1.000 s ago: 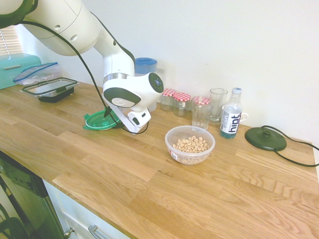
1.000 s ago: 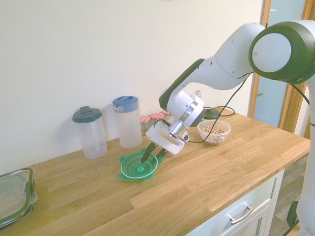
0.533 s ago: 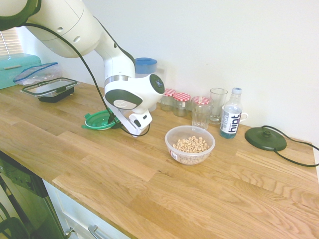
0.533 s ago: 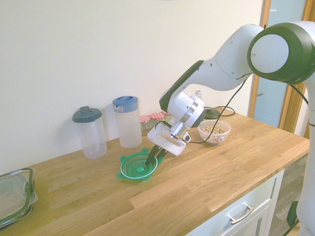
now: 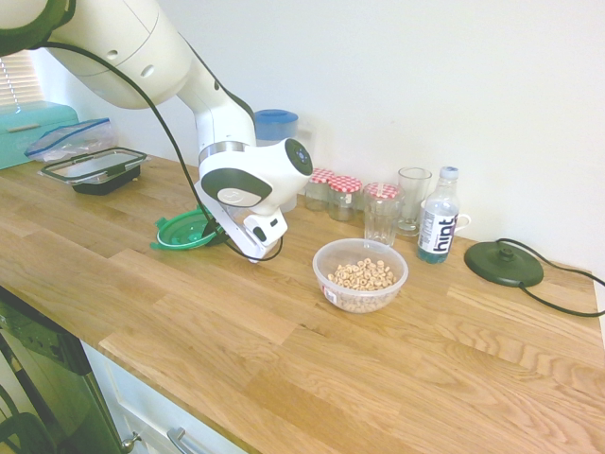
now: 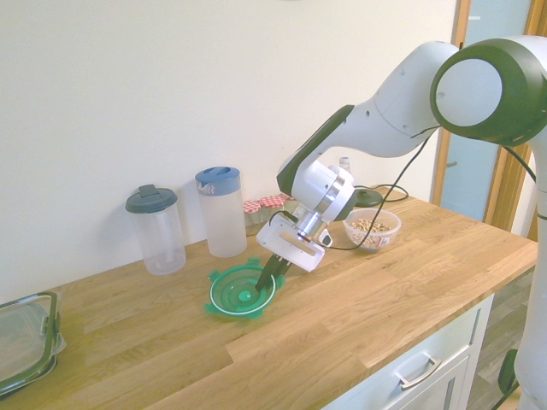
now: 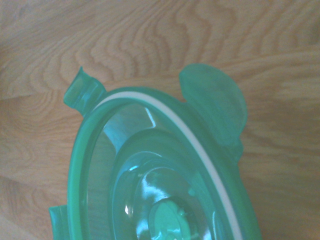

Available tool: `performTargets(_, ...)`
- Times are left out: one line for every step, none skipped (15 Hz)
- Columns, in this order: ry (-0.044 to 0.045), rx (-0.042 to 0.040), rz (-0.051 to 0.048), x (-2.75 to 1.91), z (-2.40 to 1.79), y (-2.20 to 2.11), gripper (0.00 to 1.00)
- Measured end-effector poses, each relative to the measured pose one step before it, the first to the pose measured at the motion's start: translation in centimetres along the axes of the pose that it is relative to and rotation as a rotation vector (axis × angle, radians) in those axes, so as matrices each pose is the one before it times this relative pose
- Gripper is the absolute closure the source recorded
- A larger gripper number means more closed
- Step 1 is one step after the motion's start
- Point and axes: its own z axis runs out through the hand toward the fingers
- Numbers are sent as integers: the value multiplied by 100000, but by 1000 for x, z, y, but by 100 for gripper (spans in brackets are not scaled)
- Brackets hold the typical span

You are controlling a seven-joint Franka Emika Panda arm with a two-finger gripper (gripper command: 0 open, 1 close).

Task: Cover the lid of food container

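The green translucent lid (image 5: 181, 231) lies upside down on the wooden counter, with its white seal ring showing in the wrist view (image 7: 165, 175). My gripper (image 6: 272, 275) reaches down at a slant onto the lid's (image 6: 238, 292) near rim and is shut on that rim, one finger inside the lid and one outside. The rim on the gripper's side looks slightly raised. The food container (image 5: 360, 275), a clear round bowl of cereal rings with no cover on it, stands apart on the counter, further along from the lid, also seen behind the arm (image 6: 372, 229).
Along the wall stand two pitchers (image 6: 220, 211), red-checked-lid jars (image 5: 333, 192), two glasses (image 5: 382, 213), a water bottle (image 5: 438, 216) and a dark disc with a cord (image 5: 503, 263). A rectangular black-rimmed container (image 5: 95, 170) sits at the far end.
The fingers have come together on the lid's rim. The lid has shifted a little away from the bowl and tipped slightly.
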Motion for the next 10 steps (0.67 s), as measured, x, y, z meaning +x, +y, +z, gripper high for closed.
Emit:
performTargets(1146,-4181,-1899,-479,-1061,-582,100)
performTargets(2089,-5160,-1918,-797,-1585,-869,100)
performTargets(3373,-5876,-2058,-1209,-2016,-1080,100)
performTargets(4538,-6017,-1741,-1517,-2497,-994,100)
performTargets(4840,-6507,-1609,-1677,-2923,-743,100)
performTargets(4711,-6503,-1051,-1357,-2918,-185,100)
performTargets(5039,-6463,-435,-796,-2837,323,100)
performTargets(5371,-6163,-312,-63,-2233,892,100)
performTargets(5065,-5946,-81,594,-1700,1231,100)
performTargets(5118,-5790,180,1027,-1732,1330,100)
